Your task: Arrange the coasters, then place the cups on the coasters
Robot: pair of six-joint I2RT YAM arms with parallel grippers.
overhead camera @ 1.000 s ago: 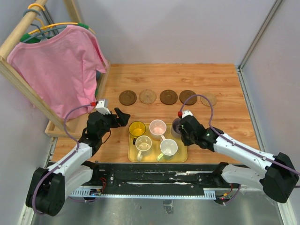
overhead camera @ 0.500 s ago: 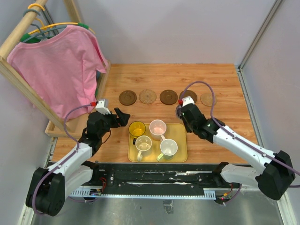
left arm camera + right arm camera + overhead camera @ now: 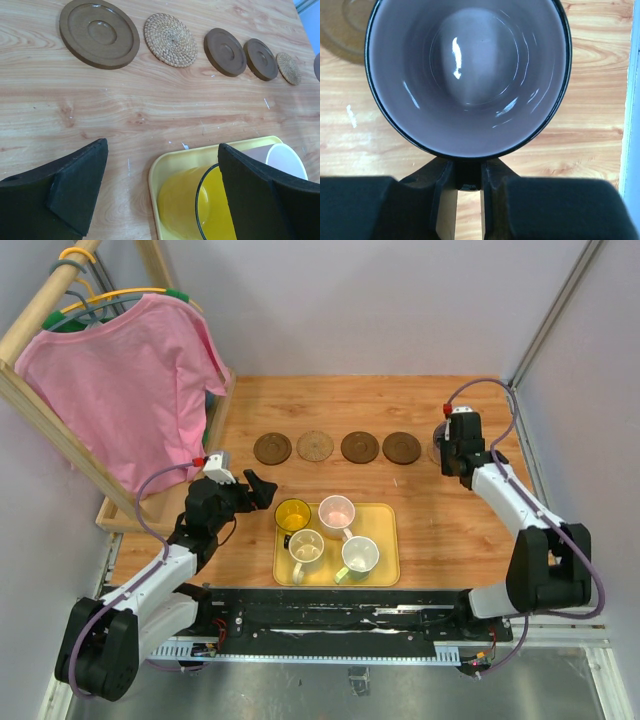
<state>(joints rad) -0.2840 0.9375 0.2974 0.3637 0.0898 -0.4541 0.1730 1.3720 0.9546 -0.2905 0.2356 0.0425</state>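
Coasters lie in a row across the table: dark point(image 3: 272, 448), woven tan point(image 3: 315, 446), dark point(image 3: 360, 447) and dark point(image 3: 402, 448). A small woven one point(image 3: 289, 68) ends the row and is mostly hidden in the top view. My right gripper point(image 3: 447, 445) hovers at that end, shut on the handle of the grey-purple cup point(image 3: 468, 75). Yellow point(image 3: 293, 513), pink point(image 3: 336, 510), cream point(image 3: 306, 548) and white-green point(image 3: 360, 554) cups stand in the yellow tray point(image 3: 388, 540). My left gripper point(image 3: 262, 490) is open just left of the yellow cup point(image 3: 200, 210).
A wooden rack with a pink shirt point(image 3: 130, 370) fills the left side, its base frame point(image 3: 125, 520) lying beside my left arm. A metal wall rail point(image 3: 525, 440) runs close to the right of my right gripper.
My right arm has lifted the grey-purple cup off the tray and carried it back and right to the end of the coaster row. The left arm has not moved.
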